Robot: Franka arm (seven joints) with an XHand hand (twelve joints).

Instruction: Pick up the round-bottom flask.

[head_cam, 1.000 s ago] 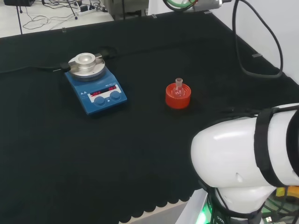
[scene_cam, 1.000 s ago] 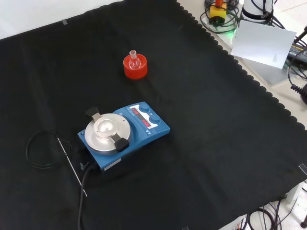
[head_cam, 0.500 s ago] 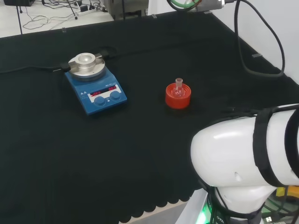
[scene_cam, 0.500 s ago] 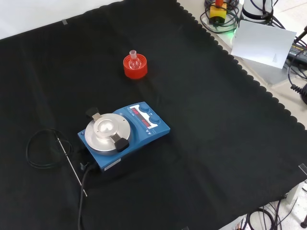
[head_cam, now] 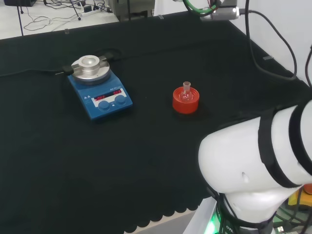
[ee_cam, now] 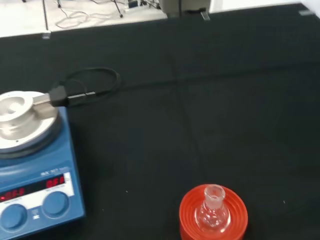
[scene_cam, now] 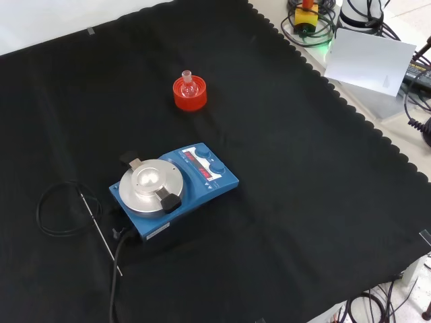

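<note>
Upright, the flask [head_cam: 185,92] sits in a red ribbed stand [head_cam: 185,101], its round bulb cradled in the ring's hollow and its short open neck pointing straight up. That is surely why it rests there: a round bottom cannot stand by itself on the flat counter [head_cam: 146,161], and the ring keeps it from rolling. The glass is clear and looks empty, though this is hard to be sure of.

In the head view, a blue hotplate [head_cam: 99,90] stands well apart to the left of the flask and a little farther off; in the front view it lies nearer the camera than the flask [scene_cam: 188,85] and its stand [scene_cam: 190,95]. Its silver top plate [scene_cam: 149,182] is bare, and a black cable [scene_cam: 64,208] with a thin metal probe [scene_cam: 100,232] trails away on the side far from the flask, so nothing crowds the flask.

The wrist view looks down on the flask [ee_cam: 213,212] and the hotplate [ee_cam: 32,180] from some way off, so I judge the reach has hardly begun. Whether the hand's fingers are straight or curled cannot be told. The arm's big white link [head_cam: 253,165] stands nearer the head camera than the flask, to its right.

The neck, standing clear above the ring, looks the likeliest place for a grasp.
</note>
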